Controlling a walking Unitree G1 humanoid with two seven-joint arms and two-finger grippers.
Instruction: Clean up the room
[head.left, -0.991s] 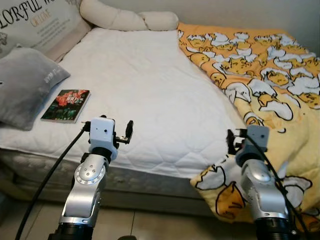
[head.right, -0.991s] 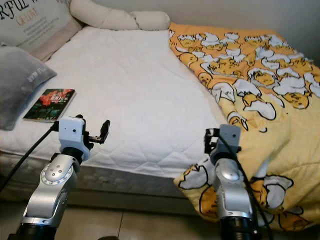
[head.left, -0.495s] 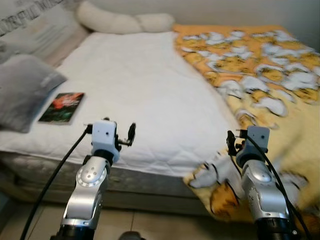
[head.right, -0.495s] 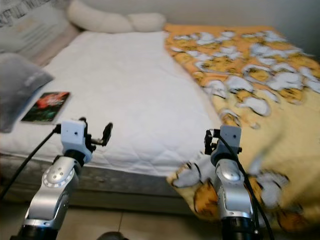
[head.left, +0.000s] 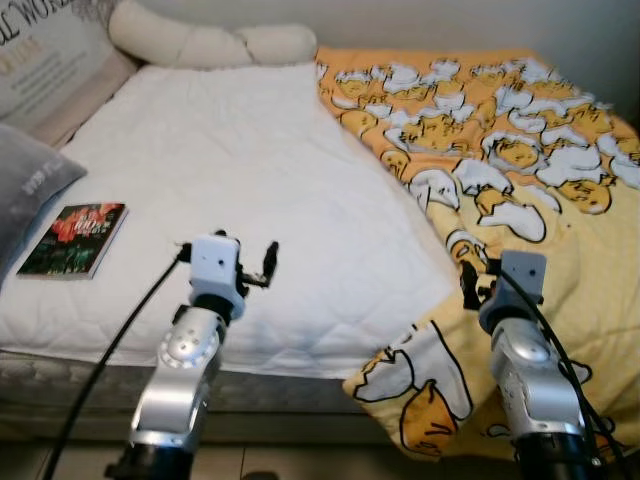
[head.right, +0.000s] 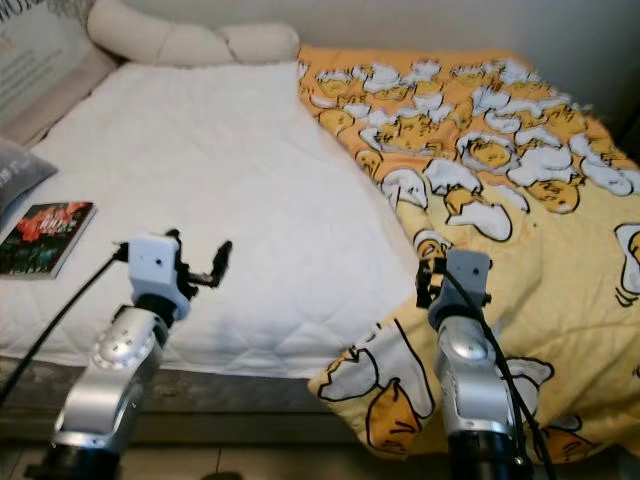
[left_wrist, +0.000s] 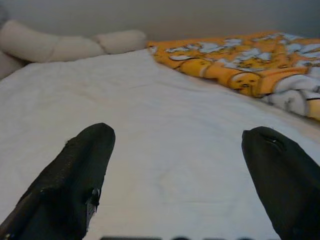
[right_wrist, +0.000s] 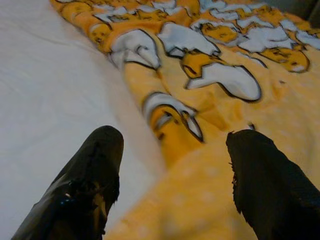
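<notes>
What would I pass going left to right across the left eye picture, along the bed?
Grey pillow → book → left tool, open over the white mattress → right tool, open at the blanket's edge → yellow duck-print blanket.

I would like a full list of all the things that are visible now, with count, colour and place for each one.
mattress: one, white quilted, filling the bed's left part.
blanket: one, orange-yellow with cartoon egg print, on the bed's right side, hanging over the front edge.
book: one, dark cover with red, flat near the mattress's left edge.
grey pillow: one, far left.
printed cushion: one, pale with lettering, far-left corner.
long pillow: one, cream, at the head.
left gripper: open, above the mattress.
right gripper: open, above the blanket's edge.
</notes>
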